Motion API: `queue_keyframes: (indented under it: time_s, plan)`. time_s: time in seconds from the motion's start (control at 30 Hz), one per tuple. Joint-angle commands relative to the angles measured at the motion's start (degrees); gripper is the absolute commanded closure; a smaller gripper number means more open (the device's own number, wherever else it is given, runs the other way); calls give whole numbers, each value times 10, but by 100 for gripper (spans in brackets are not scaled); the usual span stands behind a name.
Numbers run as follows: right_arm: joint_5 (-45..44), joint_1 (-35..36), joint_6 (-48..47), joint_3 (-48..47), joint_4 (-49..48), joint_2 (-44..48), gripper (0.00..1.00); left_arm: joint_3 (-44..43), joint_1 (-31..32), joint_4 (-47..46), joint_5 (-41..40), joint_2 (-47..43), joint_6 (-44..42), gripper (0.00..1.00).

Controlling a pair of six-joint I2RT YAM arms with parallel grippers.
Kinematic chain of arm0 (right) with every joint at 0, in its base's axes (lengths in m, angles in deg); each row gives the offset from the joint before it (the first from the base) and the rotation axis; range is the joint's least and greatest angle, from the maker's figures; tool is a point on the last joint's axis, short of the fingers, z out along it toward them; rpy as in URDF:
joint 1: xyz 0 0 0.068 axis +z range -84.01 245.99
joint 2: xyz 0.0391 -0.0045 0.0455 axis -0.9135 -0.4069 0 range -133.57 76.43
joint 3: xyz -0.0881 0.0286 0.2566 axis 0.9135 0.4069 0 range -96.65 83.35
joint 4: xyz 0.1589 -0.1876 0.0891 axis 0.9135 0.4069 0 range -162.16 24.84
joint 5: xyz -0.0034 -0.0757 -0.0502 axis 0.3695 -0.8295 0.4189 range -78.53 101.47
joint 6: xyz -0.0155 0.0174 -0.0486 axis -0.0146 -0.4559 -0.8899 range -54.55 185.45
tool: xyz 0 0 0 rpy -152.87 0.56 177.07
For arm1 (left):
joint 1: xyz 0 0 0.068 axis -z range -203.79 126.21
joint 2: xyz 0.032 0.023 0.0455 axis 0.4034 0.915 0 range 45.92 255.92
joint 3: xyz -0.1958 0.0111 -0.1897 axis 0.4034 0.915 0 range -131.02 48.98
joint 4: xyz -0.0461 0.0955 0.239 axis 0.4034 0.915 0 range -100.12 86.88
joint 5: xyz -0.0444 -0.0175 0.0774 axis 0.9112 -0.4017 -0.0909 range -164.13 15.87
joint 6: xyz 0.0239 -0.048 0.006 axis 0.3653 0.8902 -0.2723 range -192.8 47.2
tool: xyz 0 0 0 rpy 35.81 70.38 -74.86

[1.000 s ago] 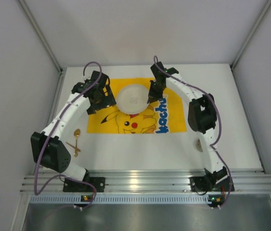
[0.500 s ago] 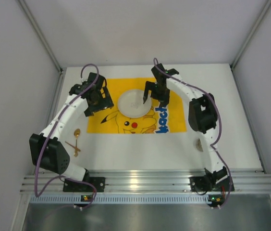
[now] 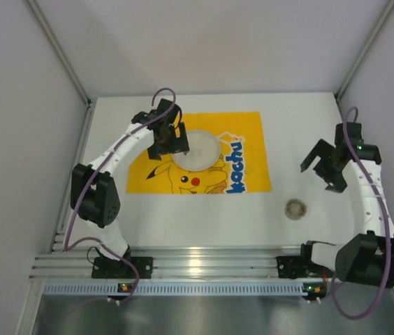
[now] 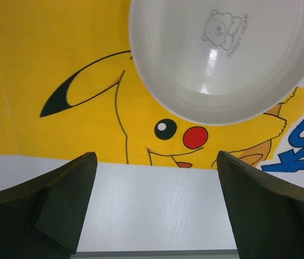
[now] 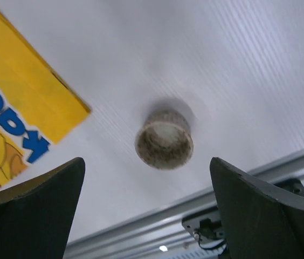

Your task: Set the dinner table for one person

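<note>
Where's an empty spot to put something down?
Bare table sits between the yellow mat and the near rail, left of the cup. More lies behind the mat. It's crowded around the plate, by the left gripper.

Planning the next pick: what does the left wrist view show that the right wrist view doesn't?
Left wrist only: the white bear-printed plate on the yellow Pikachu mat. Right wrist only: a small speckled cup standing off the mat, and the aluminium rail. Both: that mat and the white dinner table.
</note>
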Motion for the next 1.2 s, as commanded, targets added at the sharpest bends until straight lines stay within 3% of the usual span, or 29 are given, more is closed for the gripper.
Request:
queue_keyframes:
  time_s: [0.0, 0.37, 0.53, 0.73, 0.93, 0.97, 1.03, 1.17]
  plan:
    - [14, 2, 14, 80, 84, 50, 0, -45, 29, -18, 21, 34, -4, 2]
    - [20, 2, 54, 202, 110, 141, 3, -113, 80, -19, 37, 103, -3, 3]
    - [-5, 1, 65, 221, 73, 131, 14, -95, 80, -18, 24, 90, -4, 3]
    - [-31, -13, 52, 224, 32, 74, 19, -66, 79, -18, 10, 61, -5, 3]
    - [-11, -15, 50, 263, -53, 3, 41, -35, 63, -23, 11, 38, 1, 2]
    - [-2, -16, 50, 271, -78, -10, 56, -32, 60, -24, 10, 31, 2, 2]
    - [2, -15, 50, 288, -97, -24, 68, -24, 55, -23, 8, 24, 3, 2]
    - [-5, -16, 51, 277, -112, -50, 74, -14, 50, -25, 5, 15, 4, 2]
